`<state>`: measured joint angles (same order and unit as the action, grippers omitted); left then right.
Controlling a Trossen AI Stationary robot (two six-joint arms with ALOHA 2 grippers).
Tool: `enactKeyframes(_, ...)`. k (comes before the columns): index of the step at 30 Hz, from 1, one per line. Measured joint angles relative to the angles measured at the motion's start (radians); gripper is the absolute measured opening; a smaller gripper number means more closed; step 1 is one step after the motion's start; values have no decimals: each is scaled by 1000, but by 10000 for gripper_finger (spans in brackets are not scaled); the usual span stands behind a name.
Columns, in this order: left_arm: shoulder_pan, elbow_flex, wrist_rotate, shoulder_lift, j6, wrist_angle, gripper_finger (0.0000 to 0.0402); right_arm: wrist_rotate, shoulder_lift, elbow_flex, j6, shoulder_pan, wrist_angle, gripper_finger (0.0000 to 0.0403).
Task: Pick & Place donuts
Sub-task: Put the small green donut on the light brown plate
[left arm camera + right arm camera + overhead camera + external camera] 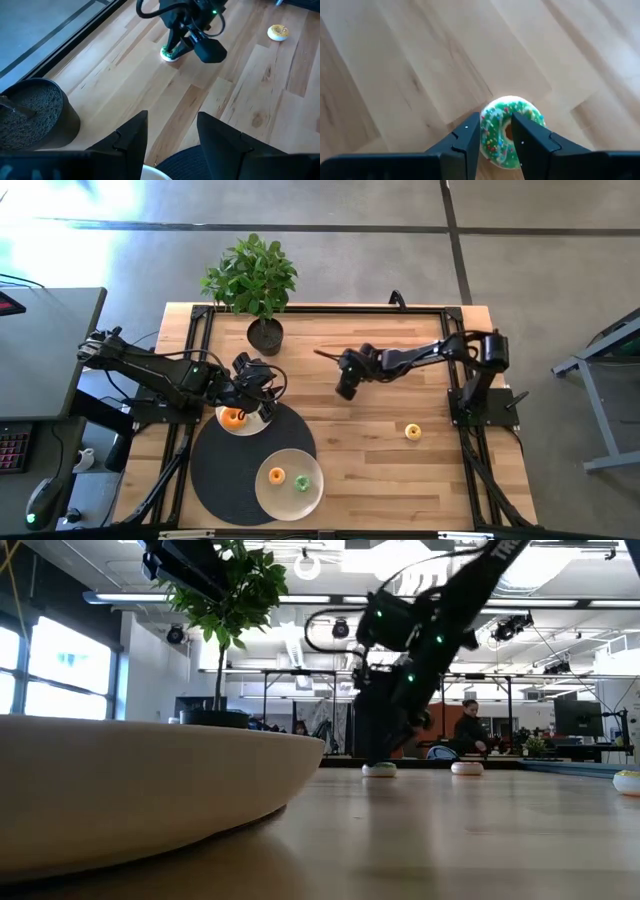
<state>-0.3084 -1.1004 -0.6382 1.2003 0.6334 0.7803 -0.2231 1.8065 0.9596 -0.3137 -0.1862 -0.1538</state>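
Note:
A green-iced donut (496, 131) with sprinkles lies on the bare wood near the table's middle, and my right gripper (496, 142) (346, 389) is down on it, part open. In the left wrist view it is the donut (167, 54) under that gripper. My left gripper (172, 145) (258, 402) hovers open at the edge of a small white plate (248, 427), which bears an orange donut (232, 417). A larger plate (290, 498) holds an orange donut (276, 475) and a green donut (302, 482). A yellow donut (413, 431) lies alone on the wood. My right gripper has one side of the green donut's ring (492, 137) between its two fingers. One finger (469, 137) is at the outer edge and the other (532, 142) over the hole. The fingers come from above, pointing down. The donut lies flat on the table (379, 769).
Both plates sit on a dark round mat (225, 470) at the table's near left. A potted plant (265, 335) stands at the far edge, left of centre. Bare wood stretches across the middle and right of the table (380, 470).

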Motion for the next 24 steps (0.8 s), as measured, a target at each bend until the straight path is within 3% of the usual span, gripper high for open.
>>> enactKeyframes(9,0,0,-1,0,0,-1,168,-11,0,-85,0,6,84,102)
enactKeyframes(14,0,0,-1,0,0,-3,168,-9,0,-88,0,35,130,37)
enactKeyframes(16,0,0,-1,0,0,-3,168,33,0,-89,0,52,184,13)
enactKeyframes(24,0,0,-42,0,0,-5,168,295,1,-74,-3,208,516,8)
